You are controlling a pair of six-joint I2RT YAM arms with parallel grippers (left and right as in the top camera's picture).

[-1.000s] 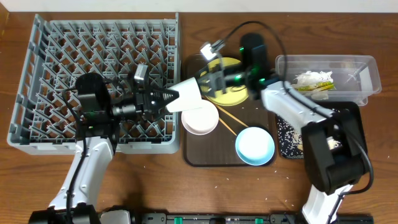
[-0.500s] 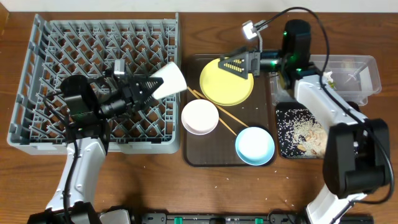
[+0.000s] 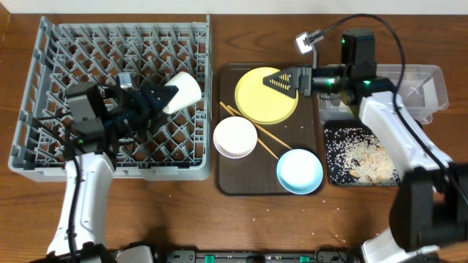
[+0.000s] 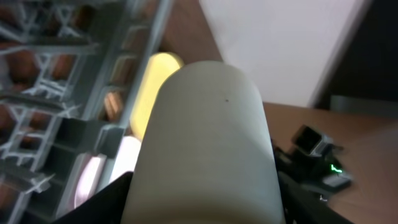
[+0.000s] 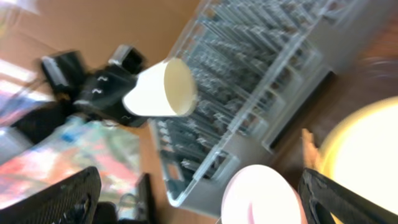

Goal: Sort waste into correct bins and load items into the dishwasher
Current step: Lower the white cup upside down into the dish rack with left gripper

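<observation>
Released here, the cup (image 3: 183, 91) would drop into the rack (image 3: 117, 172) (it lies sideways, mouth rightward). The left jaws pinch it above the rack's right side, arm reaching in from the near edge. Farther off, the right jaws hang spread and empty over the plate (image 3: 267, 102).

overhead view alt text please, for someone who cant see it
The left tool holds a small white cup sideways over the grey dish rack. The right tool hovers open above a yellow plate on a brown tray, which also carries a white bowl, a blue bowl and chopsticks.
</observation>
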